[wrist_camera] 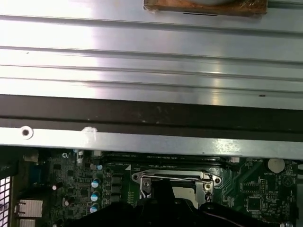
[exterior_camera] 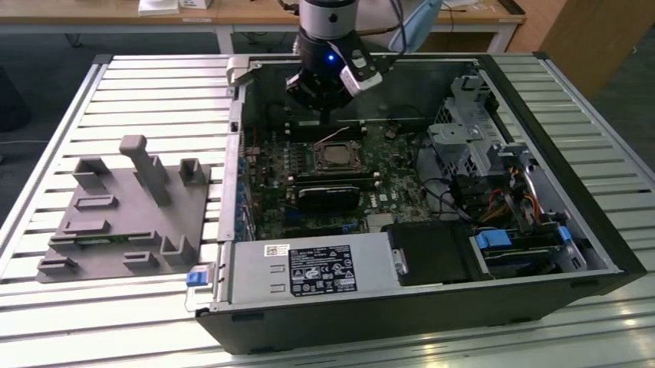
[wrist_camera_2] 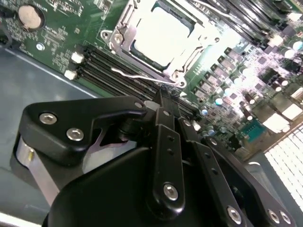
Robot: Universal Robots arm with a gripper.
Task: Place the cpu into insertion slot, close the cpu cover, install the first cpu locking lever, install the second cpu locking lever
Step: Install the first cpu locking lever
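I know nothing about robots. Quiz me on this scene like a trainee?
1. True or false: the cpu is seated on the board.
2. What stands outside the case, on the exterior view's left? A) grey rack B) keyboard C) monitor
3. Fill in: the hand is nearest the wire ____.
Key: 1 true; 2 A; 3 lever.
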